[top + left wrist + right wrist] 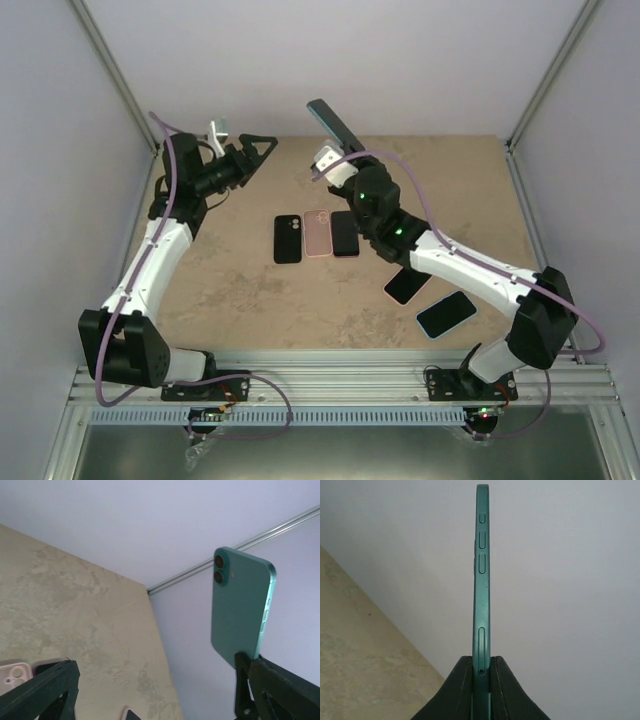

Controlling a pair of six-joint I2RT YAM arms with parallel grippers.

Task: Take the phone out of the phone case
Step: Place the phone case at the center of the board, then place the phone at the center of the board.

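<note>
Phone [334, 124], teal, is up in the air above the far middle of the table [230, 290], clamped by its lower end between the two fingers of the right tool [481, 679]. The right wrist view shows the pads pressed on its flat front and back, with the side buttons running up the free edge. Holding it by one end leaves most of its length bare, which I judge is meant to give the other arm something to grip or peel. Whether a thin case of the same colour wraps it I cannot tell; the back with its two lenses looks like one smooth teal shell.

The right arm reaches forward and to the left from its base, elbow low over the table, wrist turned up so the phone leans with its top end highest. The left arm rises from its base and bends over at the far left, its forearm aimed right toward the phone. The left tool [262, 150] is spread wide with nothing in it, near the phone but apart from it; its camera looks at the lens side. On the table below lie a pink case [318, 234], and nearer the right arm a dark phone [407, 285] and a blue-edged phone [446, 314]
</note>
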